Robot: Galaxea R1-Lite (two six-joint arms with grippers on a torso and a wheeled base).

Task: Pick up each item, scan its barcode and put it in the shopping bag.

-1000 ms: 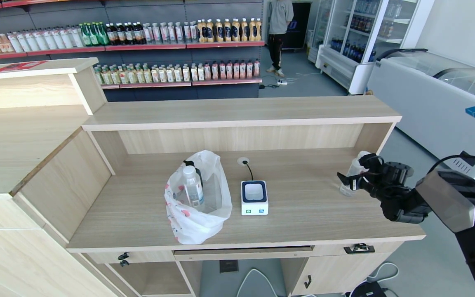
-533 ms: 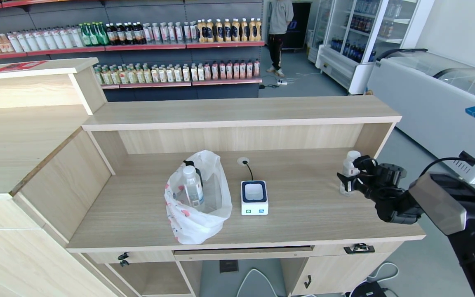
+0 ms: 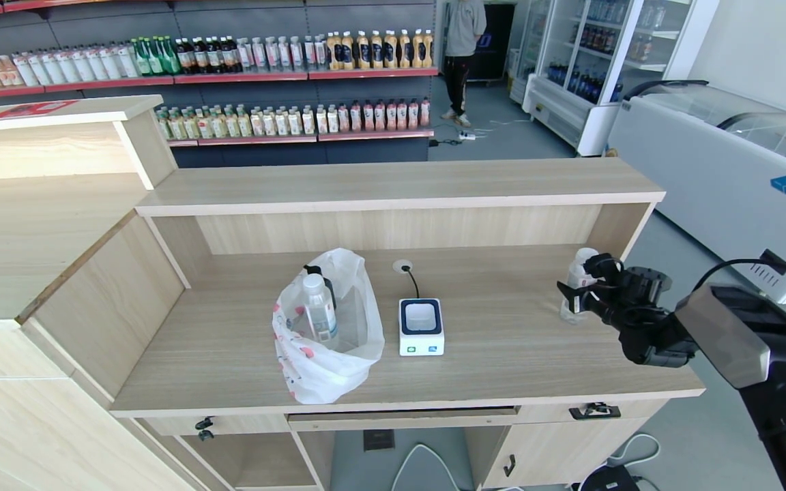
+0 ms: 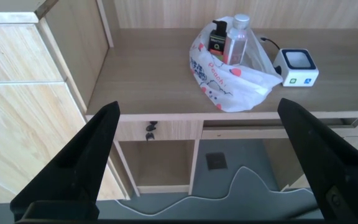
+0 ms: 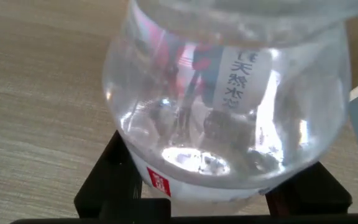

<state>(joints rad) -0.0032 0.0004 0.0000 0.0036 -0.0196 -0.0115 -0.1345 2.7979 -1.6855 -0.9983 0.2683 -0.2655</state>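
Note:
A clear water bottle [image 3: 574, 283] stands at the far right of the wooden counter [image 3: 502, 354]. My right gripper [image 3: 580, 294] is shut around its middle. In the right wrist view the bottle [image 5: 229, 106] sits pressed between the two dark fingers [image 5: 114, 183]. The white shopping bag [image 3: 325, 354] lies open left of centre, holding another clear bottle [image 3: 318, 308] and a dark item [image 3: 314, 271]. The white barcode scanner [image 3: 421, 326] sits just right of the bag. My left gripper [image 4: 199, 109] hangs open in front of the counter's front edge, well clear of the bag [image 4: 229, 81].
A raised shelf [image 3: 400, 184] and side walls enclose the counter at the back, left and right. The scanner's cable [image 3: 412, 278] runs to a hole behind it. Bare counter lies between scanner and water bottle. Drawers and handles [image 3: 594, 410] sit under the front edge.
The water bottle still stands upright between the right gripper's fingers. The right gripper has shifted slightly left with it. Bag and scanner are unchanged.

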